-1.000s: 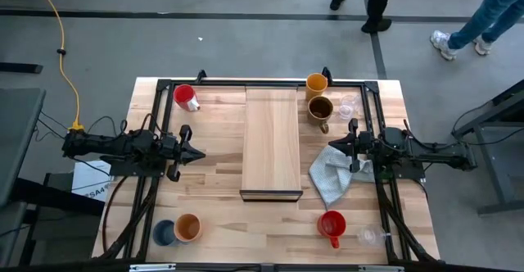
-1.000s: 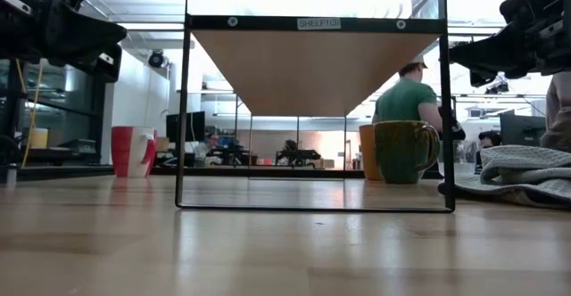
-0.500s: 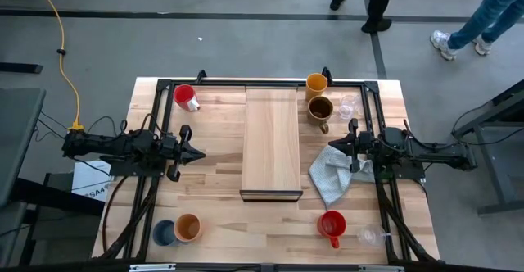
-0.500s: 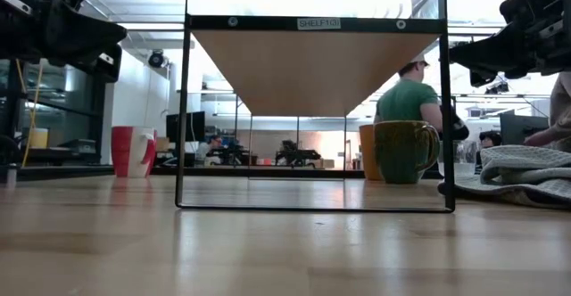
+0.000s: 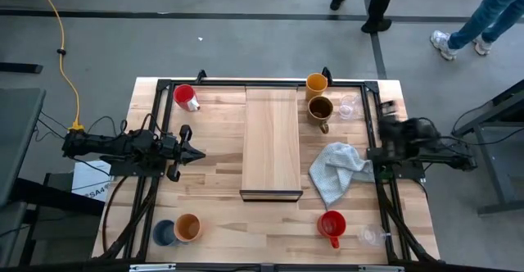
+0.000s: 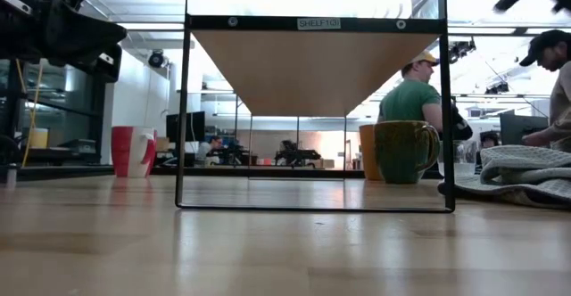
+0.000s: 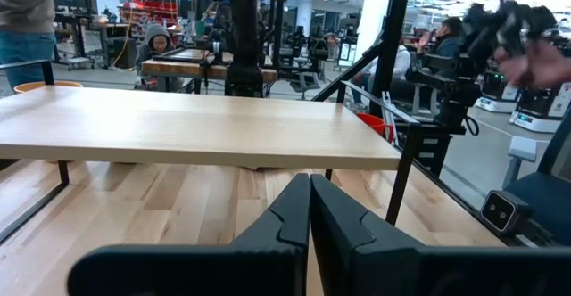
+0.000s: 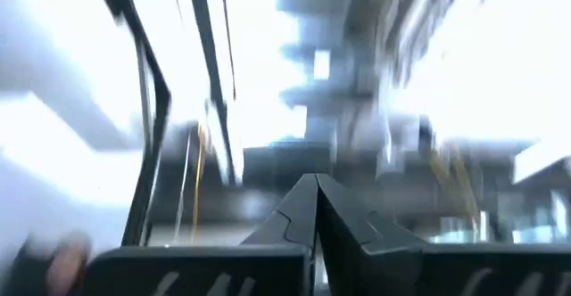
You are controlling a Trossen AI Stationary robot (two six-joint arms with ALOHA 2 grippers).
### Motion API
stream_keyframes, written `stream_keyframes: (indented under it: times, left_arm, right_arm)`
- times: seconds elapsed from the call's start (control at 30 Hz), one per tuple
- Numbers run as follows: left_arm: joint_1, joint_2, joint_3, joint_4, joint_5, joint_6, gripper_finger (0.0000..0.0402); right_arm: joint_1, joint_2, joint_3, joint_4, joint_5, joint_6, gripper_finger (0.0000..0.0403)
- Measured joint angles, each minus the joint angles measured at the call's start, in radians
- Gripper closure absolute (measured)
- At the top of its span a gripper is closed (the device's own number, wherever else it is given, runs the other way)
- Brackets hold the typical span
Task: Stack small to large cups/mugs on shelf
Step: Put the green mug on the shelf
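Note:
The shelf (image 5: 273, 143), a pale board on a black frame, stands mid-table. Cups stand on the tabletop around it: a red mug (image 5: 185, 97) far left; an orange cup (image 5: 317, 83), an olive-brown mug (image 5: 320, 108) and a clear glass (image 5: 348, 106) far right; a blue cup (image 5: 164, 233) and an orange cup (image 5: 188, 227) near left; a red mug (image 5: 332, 224) and a clear glass (image 5: 370, 237) near right. My left gripper (image 5: 199, 152) is shut, level, left of the shelf. My right gripper (image 8: 315, 189) is shut, tipped upward at the right edge (image 5: 385, 126), blurred.
A pale grey cloth (image 5: 336, 172) lies crumpled right of the shelf, between it and my right arm. A black frame (image 5: 164, 88) runs round the table's far edge and both sides. People walk on the floor beyond the far edge.
My right gripper has swung up from level to point steeply upward. Its fingertips have drawn back from above the cloth toward the table's right edge. It stays shut. The cloth now shows whole.

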Motion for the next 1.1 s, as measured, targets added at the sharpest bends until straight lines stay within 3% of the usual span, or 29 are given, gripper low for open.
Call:
stream_keyframes:
  times: [0.13,0.27,0.43,0.6,0.77,0.9,0.97,1.1]
  left_arm:
    - [0.000,0.000,0.000,0.000,0.000,0.000,0.0401]
    - [0.000,0.000,0.000,0.000,0.000,0.000,0.0401]
    - [0.000,0.000,-0.001,0.051,-0.025,-0.005,0.0401]
    - [0.000,0.000,-0.001,0.354,-0.088,-0.021,0.0401]
    - [0.000,0.000,-0.001,0.727,-0.149,-0.012,0.0401]
    - [0.000,0.000,0.000,0.932,-0.351,-0.213,0.0401]
    - [0.000,-0.001,0.004,0.938,-0.433,-0.307,0.0401]
    - [0.000,0.039,0.074,0.813,-0.428,-0.377,0.0401]
  right_arm:
    - [0.000,-0.001,0.038,0.197,0.009,-0.131,0.0402]
    - [0.000,0.032,0.121,0.128,0.166,-0.133,0.0402]
    - [0.000,0.146,0.268,-0.202,0.453,-0.012,0.0402]
    - [0.000,0.249,0.402,-0.616,0.712,-0.047,0.0402]
    - [0.000,0.322,0.480,-0.751,0.734,-0.023,0.0402]
    - [0.000,0.357,0.504,-0.760,0.716,-0.072,0.0402]
    - [0.000,0.368,0.506,-0.756,0.713,-0.077,0.0402]
    - [0.000,0.394,0.501,-0.757,0.697,-0.035,0.0402]
